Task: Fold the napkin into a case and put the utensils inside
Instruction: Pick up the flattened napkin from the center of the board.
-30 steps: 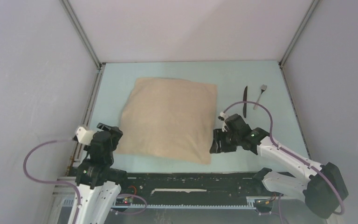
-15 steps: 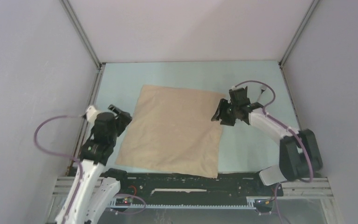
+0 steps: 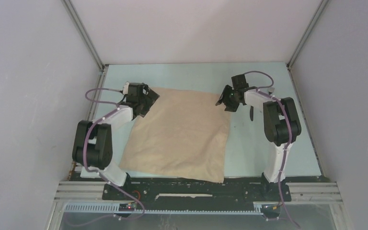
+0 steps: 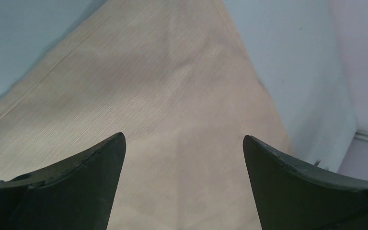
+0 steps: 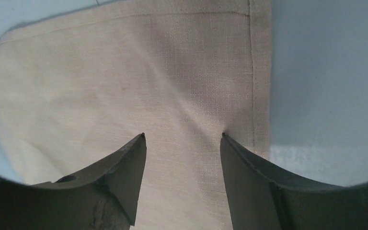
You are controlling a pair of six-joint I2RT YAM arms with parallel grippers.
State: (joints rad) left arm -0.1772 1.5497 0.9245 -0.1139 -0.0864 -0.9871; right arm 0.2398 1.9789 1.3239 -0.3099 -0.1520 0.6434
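Beige napkin [image 3: 179, 134] spread flat on pale table [image 3: 263, 143]. Left gripper [image 3: 149, 101] over far left corner, gaping wide, holding nothing. Right gripper [image 3: 224, 101] over far right corner, partly parted, empty too.

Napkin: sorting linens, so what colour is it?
Napkin: plain beige-tan, best in right wrist view.

From my feed I see a flat pale blue-green tabletop [image 3: 191, 76] filling the middle of the overhead frame. Plain pale grey wall panels [image 3: 196, 28] close it in at the top, left and right. Two slim silver metal corner struts [image 3: 84, 36] slant in from the upper corners. A black base plate [image 3: 191, 186] runs along the bottom, with a ribbed silver metal rail [image 3: 187, 208] just below it.
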